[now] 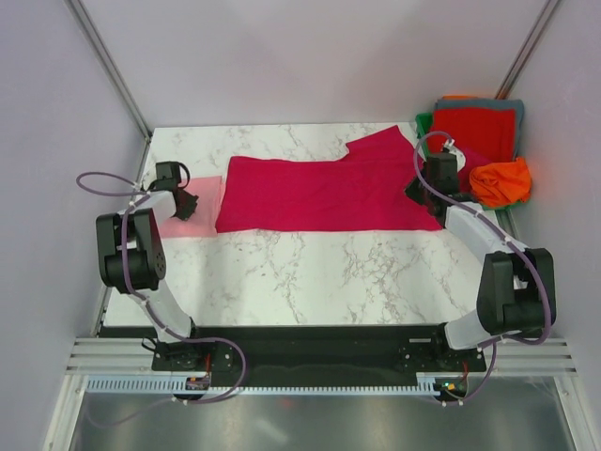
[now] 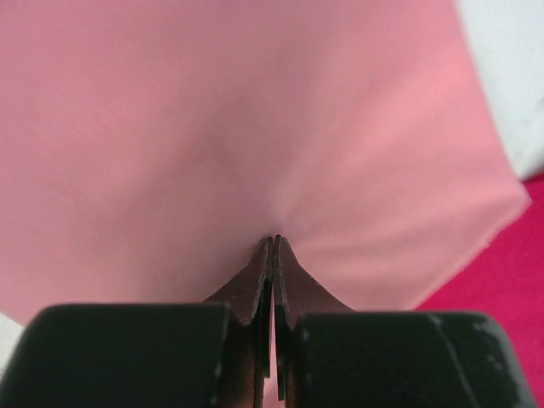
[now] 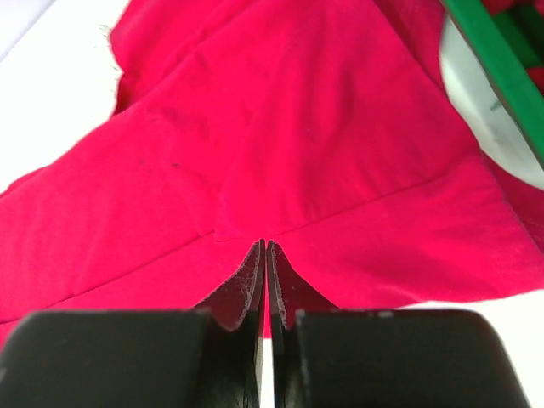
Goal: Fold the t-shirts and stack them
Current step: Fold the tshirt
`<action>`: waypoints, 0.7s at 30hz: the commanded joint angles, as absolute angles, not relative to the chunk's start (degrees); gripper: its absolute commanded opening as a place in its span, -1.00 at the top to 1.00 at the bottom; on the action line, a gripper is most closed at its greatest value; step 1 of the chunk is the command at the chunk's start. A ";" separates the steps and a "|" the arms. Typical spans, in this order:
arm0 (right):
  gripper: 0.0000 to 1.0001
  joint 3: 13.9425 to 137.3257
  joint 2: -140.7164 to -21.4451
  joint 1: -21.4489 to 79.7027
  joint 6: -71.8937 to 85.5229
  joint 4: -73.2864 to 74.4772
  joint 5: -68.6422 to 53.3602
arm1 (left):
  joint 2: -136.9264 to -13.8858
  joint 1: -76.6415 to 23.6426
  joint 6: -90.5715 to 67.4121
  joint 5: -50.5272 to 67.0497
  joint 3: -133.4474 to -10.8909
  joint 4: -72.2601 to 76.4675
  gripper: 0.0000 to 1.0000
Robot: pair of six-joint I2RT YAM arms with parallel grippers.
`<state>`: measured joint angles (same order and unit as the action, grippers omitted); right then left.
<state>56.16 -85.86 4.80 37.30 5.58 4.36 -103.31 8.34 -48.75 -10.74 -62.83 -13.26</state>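
Matt cloth crimson shirt (image 1: 319, 193) and pink shirt (image 1: 208, 214), smooth marbled table (image 1: 310, 272)

The table (image 1: 319, 272) is white with grey marble veining; a green plastic bin (image 1: 423, 122) sits just beyond the right gripper (image 1: 418, 192), to its right; the bin's rim (image 3: 497, 72) slants just beside that gripper; pale lilac walls (image 1: 300, 56) rise further beyond it.
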 commanded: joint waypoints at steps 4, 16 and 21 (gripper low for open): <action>0.85 52.40 -84.55 5.19 39.46 3.17 10.19 | -105.91 15.90 -51.42 -11.51 -63.46 -16.79 0.95; 0.42 40.45 -77.35 5.01 46.13 0.45 20.13 | -92.40 14.95 -46.06 -3.09 -59.43 -13.01 0.85; 0.24 35.52 -77.25 2.30 51.06 -5.97 17.85 | -82.37 11.79 -45.17 2.28 -52.75 -9.32 0.41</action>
<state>37.91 -77.93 4.16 46.46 -0.12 17.82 -88.49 13.39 -47.66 -2.48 -55.51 -12.67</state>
